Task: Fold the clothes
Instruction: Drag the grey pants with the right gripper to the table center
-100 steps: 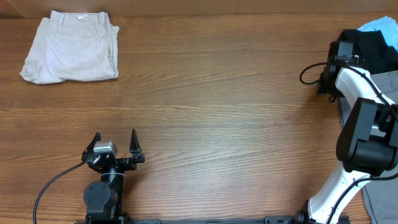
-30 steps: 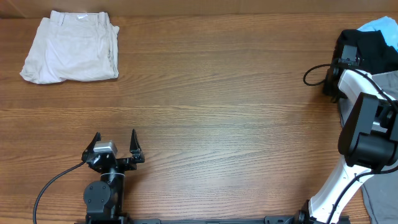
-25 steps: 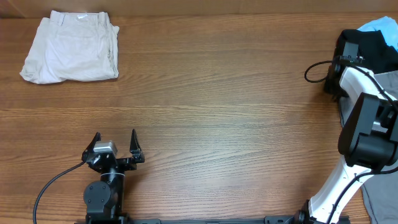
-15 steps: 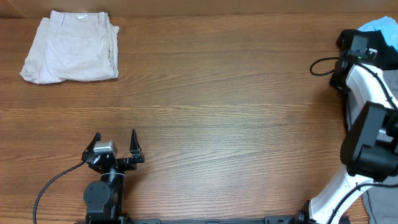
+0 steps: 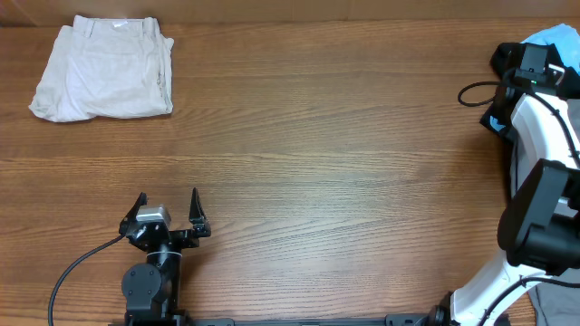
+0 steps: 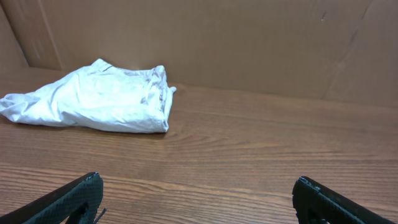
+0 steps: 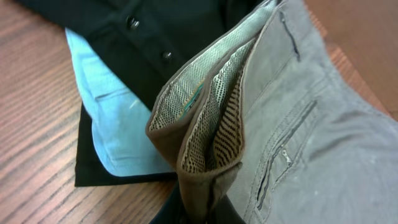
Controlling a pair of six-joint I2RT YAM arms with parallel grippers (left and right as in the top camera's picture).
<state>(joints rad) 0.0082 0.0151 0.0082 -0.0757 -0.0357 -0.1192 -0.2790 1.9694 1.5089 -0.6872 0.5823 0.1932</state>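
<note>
While clamping grey shorts [image 7: 298, 124] by waistband in right gripper [image 7: 198, 208] at far right corner, left gripper [image 5: 168, 197] gaping, empty: likely pickup step. Next: drag onto bare worktop [image 5: 317, 136], spread flat.

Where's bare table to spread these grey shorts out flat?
The table's middle is bare wood, from the cream shorts far left to the right arm. Crowded at the right edge: black shirt, light-blue garment, grey shorts pinched by the right gripper.

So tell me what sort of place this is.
Probably a robot test bench, not a home: a wood-grain table backed by a plain brown board, a left arm and right arm, folded cream shorts, and grey shorts not yet folded.
</note>
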